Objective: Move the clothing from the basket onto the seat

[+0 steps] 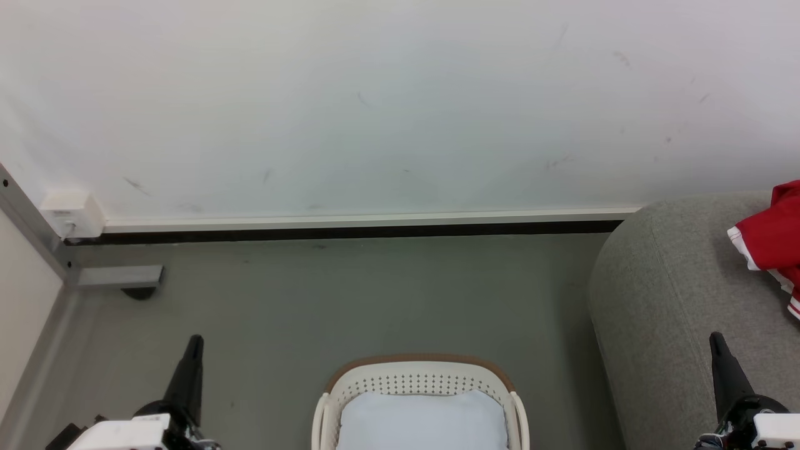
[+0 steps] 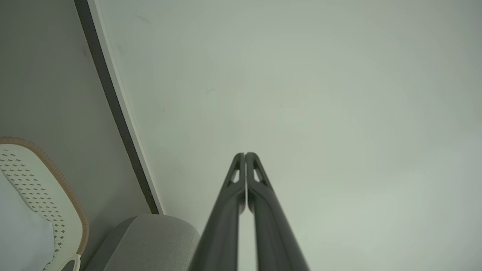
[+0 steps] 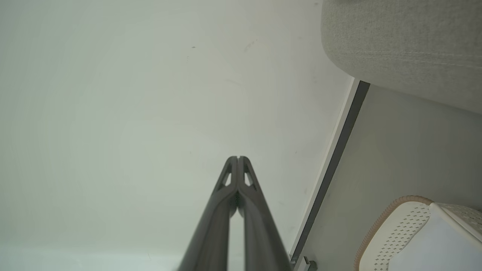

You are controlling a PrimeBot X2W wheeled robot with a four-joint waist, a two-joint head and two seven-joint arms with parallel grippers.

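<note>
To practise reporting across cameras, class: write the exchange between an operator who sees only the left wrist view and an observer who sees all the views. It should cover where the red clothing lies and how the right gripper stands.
Operator: Where is the clothing?
Observer: The clothing lies on the seat, at the right edge of the head view.
Operator: And the right gripper?
Observer: The right gripper is shut on nothing, its fingers pointing at the wall.
</note>
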